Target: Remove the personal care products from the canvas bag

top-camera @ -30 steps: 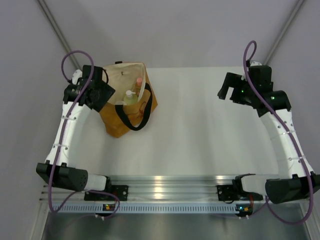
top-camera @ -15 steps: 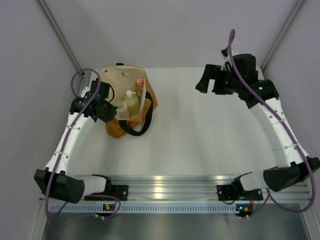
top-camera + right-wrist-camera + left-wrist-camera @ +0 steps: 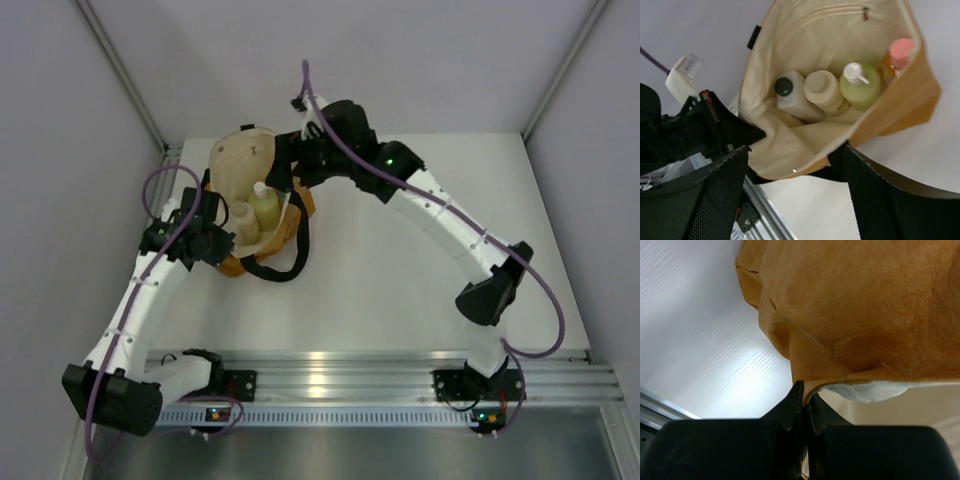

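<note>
The mustard-tan canvas bag (image 3: 240, 165) stands at the back left with its cream lining showing. My left gripper (image 3: 224, 246) is shut on its near rim; in the left wrist view its fingers (image 3: 796, 401) pinch the tan edge of the canvas bag (image 3: 865, 315). My right gripper (image 3: 284, 176) hovers open above the bag's mouth, holding nothing. Seen past the right gripper (image 3: 795, 150), four bottles stand inside: white with a dark cap (image 3: 792, 100), beige (image 3: 827, 92), yellow-green with a white pump (image 3: 860, 85), and orange-pink with a pink cap (image 3: 900, 52). From above, only the yellow-green bottle (image 3: 265, 207) and a pale one (image 3: 243, 218) show.
A black strap handle (image 3: 282, 266) droops over the bag's near side onto the white table (image 3: 400, 300). An aluminium rail (image 3: 330, 372) runs along the near edge. Grey walls close in the back and sides. My left arm (image 3: 685, 130) sits just beside the bag.
My right arm has swung left across the table to above the bag, its jaws narrowing somewhat. My left gripper has shut on the bag's rim and drawn the mouth wider.
</note>
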`<state>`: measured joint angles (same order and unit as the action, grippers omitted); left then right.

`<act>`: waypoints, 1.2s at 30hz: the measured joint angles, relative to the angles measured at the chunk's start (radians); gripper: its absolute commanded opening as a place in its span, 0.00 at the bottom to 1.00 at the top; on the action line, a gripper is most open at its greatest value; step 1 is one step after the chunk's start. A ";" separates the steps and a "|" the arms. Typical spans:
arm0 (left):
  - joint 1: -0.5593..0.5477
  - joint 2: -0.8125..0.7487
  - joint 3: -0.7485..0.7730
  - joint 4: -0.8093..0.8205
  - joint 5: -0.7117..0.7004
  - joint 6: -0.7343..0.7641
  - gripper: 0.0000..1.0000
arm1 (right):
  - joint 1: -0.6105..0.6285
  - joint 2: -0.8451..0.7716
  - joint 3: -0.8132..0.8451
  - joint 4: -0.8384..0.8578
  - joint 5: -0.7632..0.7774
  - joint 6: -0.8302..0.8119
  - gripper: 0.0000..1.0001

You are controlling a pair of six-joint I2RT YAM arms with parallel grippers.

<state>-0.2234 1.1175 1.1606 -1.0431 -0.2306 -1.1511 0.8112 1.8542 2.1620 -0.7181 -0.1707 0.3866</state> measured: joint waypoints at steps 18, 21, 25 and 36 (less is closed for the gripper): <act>0.000 -0.083 -0.127 0.018 -0.071 -0.113 0.00 | 0.142 0.389 0.165 0.082 -0.003 -0.134 0.62; 0.000 -0.088 -0.139 0.019 -0.072 -0.131 0.00 | 0.147 0.433 0.172 0.087 0.005 -0.149 0.63; 0.001 -0.087 -0.141 0.018 -0.074 -0.135 0.00 | 0.151 0.464 0.178 0.095 0.013 -0.160 0.66; 0.018 -0.086 -0.103 -0.018 -0.121 -0.166 0.00 | 0.177 0.491 0.183 0.182 0.090 -0.197 0.70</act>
<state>-0.2054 1.0317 1.0576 -1.0615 -0.3519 -1.3167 0.9886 2.3455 2.3455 -0.5365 -0.0807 0.1894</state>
